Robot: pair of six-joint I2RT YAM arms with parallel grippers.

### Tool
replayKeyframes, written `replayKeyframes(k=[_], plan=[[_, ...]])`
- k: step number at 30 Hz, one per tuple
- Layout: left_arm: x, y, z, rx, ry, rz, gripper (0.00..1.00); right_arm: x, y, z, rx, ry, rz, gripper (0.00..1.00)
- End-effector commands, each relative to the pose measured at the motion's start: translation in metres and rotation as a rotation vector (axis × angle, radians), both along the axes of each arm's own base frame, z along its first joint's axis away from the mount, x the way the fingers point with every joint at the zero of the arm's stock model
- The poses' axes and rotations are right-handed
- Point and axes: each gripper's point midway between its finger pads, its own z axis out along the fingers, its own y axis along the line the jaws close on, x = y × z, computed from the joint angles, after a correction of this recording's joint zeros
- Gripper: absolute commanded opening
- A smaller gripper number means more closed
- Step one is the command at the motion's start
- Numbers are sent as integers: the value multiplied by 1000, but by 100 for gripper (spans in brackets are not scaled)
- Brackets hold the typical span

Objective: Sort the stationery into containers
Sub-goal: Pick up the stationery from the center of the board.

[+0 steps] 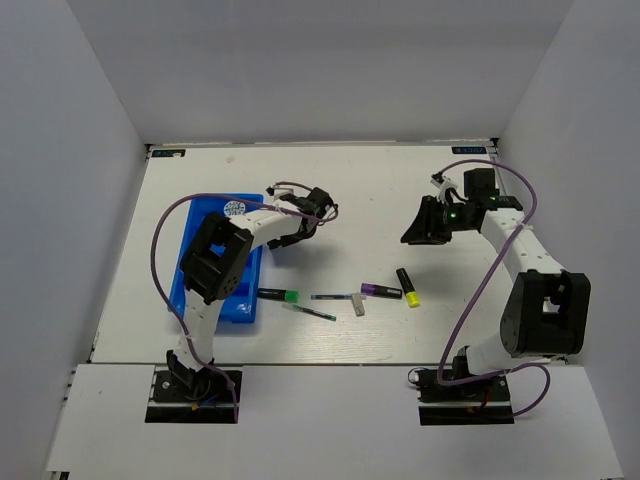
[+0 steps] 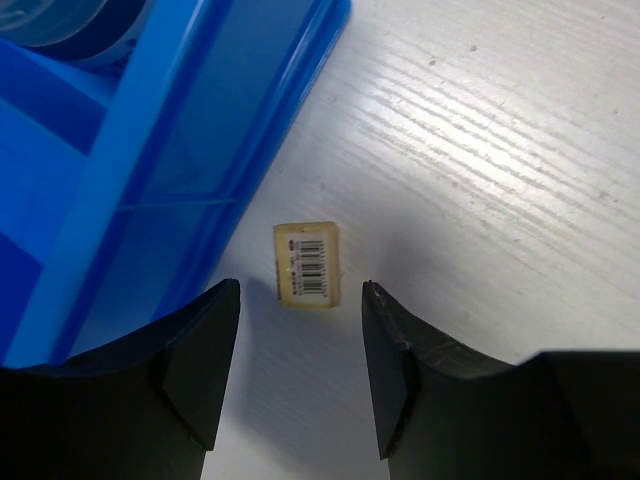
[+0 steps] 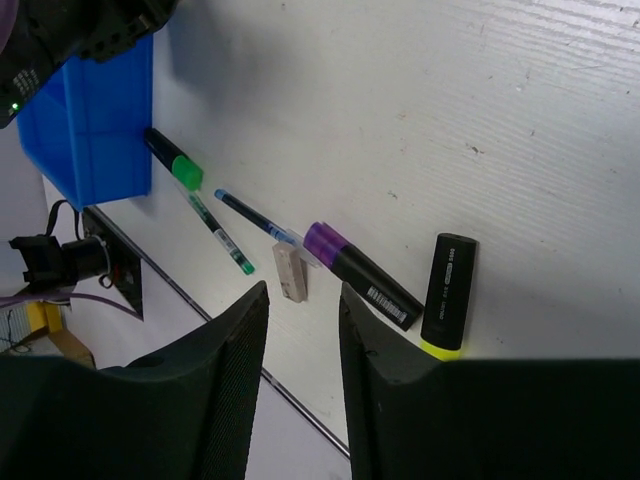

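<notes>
White and wood-grained, the table (image 1: 330,180) fills the floor of a booth closed in by plain pale walls (image 1: 320,70). The left arm (image 1: 215,260), bolted at the table's near edge, bends over the blue tray (image 1: 245,300) on the left side. The right arm (image 1: 545,300) reaches up the right side. The tray lies lengthwise, running away from the bases, and the left arm hides part of its long compartments. A blue-and-white patterned roll (image 1: 233,208) sits in the tray's far end.

The left end effector (image 2: 300,290) hangs just beside the tray's right wall, its fingers spread wide and gripping nothing. The right end effector (image 3: 300,293) is held off the table at the far right, well apart from the loose stationery. Its fingers stand a narrow gap apart with nothing between them.

A loose row of stationery lies on the table to the right of the tray's near end. The green-ended marker (image 1: 278,294) is just beside the tray's wall. Farther right, the purple-ended marker (image 1: 381,290) and the yellow-ended marker (image 1: 407,286) lie close together. Between the green and purple ones lie a dark pen (image 1: 335,297) and a green-tipped pen (image 1: 312,311). A small whitish eraser (image 1: 359,305) lies just beside the purple end.

A barcode-labelled eraser (image 2: 307,262) lies flat near the tray wall. It shows in the gap between the left fingers, and neither finger touches it.
</notes>
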Motion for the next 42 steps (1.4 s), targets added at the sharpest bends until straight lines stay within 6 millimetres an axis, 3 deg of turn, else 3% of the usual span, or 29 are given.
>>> replayKeyframes(k=[1, 9, 13, 16, 23, 29, 37, 40, 42], plan=[[17, -4, 5, -39, -87, 31, 63, -2, 5, 5, 61, -17, 34, 38], [18, 5, -10, -28, -81, 57, 63, -2, 6, 7, 91, -25, 51, 41], [10, 14, -20, -18, -67, 70, 61, -3, 7, 5, 99, -16, 57, 42], [3, 17, -26, -33, -66, 78, 60, 1, -3, 6, 109, -16, 26, 42], [-5, 16, -37, -74, -64, 85, 59, 2, -6, 10, 131, -12, 14, 42], [-10, 10, -45, -97, -51, 69, 45, 4, -10, 12, 148, -8, -5, 44], [-13, 2, -39, -112, -45, 49, 20, 3, -14, 15, 172, -2, -21, 44], [-8, -11, -23, -140, -57, 4, 10, 4, -15, 16, 174, -9, -25, 44], [-2, -20, -2, -144, -78, -37, 6, 5, -16, 18, 175, -17, -27, 44]])
